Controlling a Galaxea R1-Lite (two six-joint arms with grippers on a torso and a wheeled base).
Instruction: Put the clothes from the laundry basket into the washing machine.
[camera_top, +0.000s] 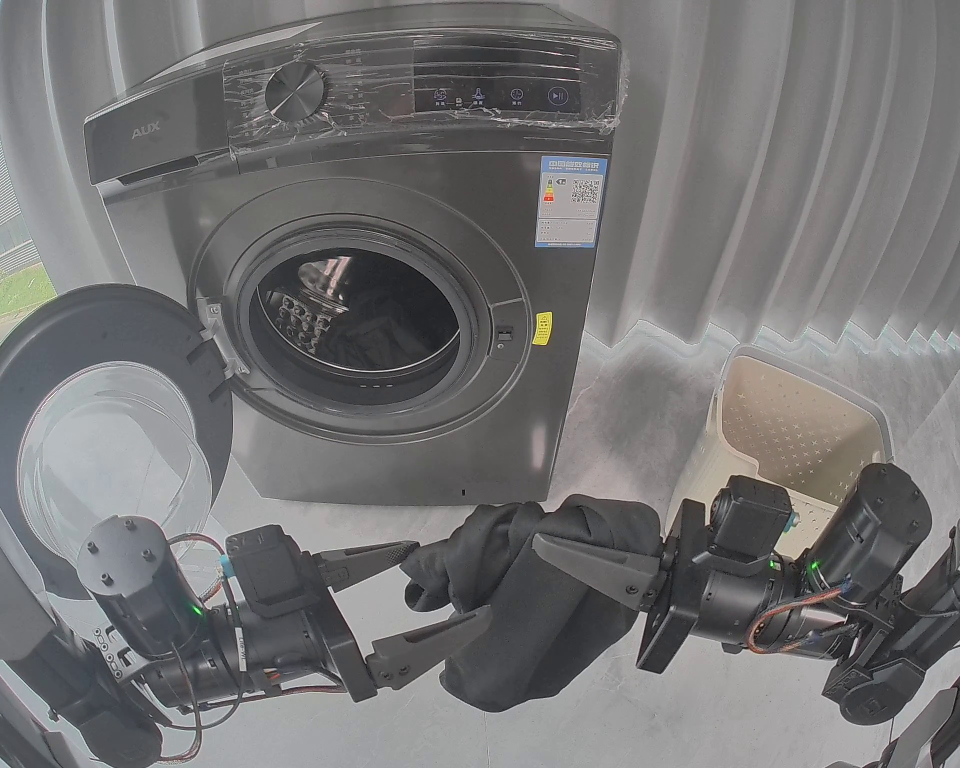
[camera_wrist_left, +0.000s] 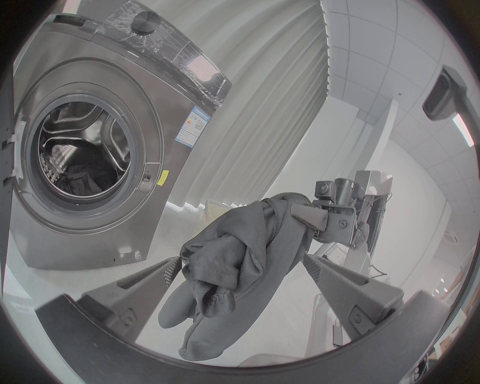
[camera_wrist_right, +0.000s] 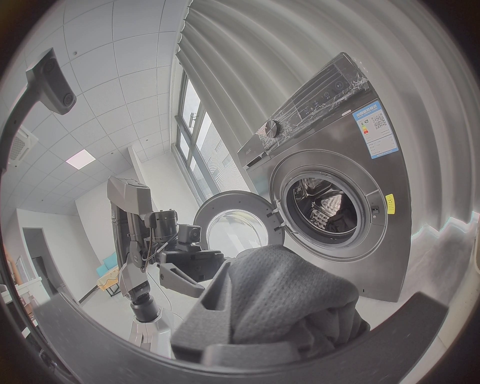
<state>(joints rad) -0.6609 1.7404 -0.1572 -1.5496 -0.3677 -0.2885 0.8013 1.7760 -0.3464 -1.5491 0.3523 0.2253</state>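
Black garment (camera_top: 540, 610) in right fingers (camera_top: 592, 572)

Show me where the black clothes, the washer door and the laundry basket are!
black clothes (camera_top: 540, 620): head view, on the hanging fold.
washer door (camera_top: 110, 465): head view, on its glass window.
laundry basket (camera_top: 795, 430): head view, on its inside wall.

The pale floor (camera_top: 625, 440) is carrying the washing machine (camera_top: 350, 200), standing far left with its door (camera_top: 100, 330) hanging open, and the laundry basket (camera_top: 800, 420), sitting nearer on the right.
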